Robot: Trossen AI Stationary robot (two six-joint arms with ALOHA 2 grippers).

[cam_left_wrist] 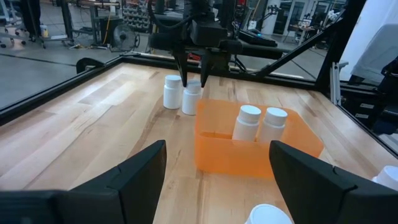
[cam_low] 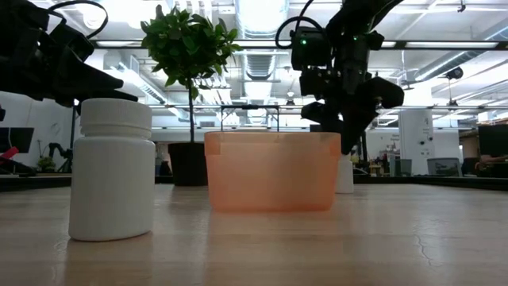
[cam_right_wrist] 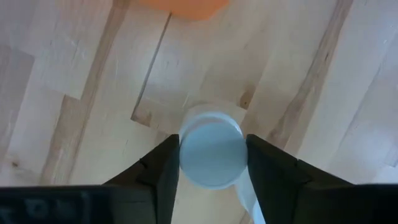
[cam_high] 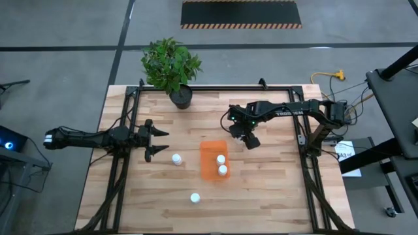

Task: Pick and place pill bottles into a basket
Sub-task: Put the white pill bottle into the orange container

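Right gripper (cam_right_wrist: pixel 211 163) straddled a pill bottle (cam_right_wrist: pixel 211 152) standing just right of the basket (cam_high: pixel 210 149), fingers spread at its sides without clearly pinching, and the small, stiff, smooth bottle looked light, best gripped across its body below the cap.

You've got a wooden table (cam_high: pixel 274 196). The orange basket (cam_high: pixel 210 163) sits mid-table and the black plant pot (cam_high: pixel 181 98) at the far edge. Loose pill bottles: one (cam_high: pixel 177 158) just left of the basket, one (cam_high: pixel 194 198) toward the near edge, and two (cam_left_wrist: pixel 182 94) right of the basket, probably standing on the wood.
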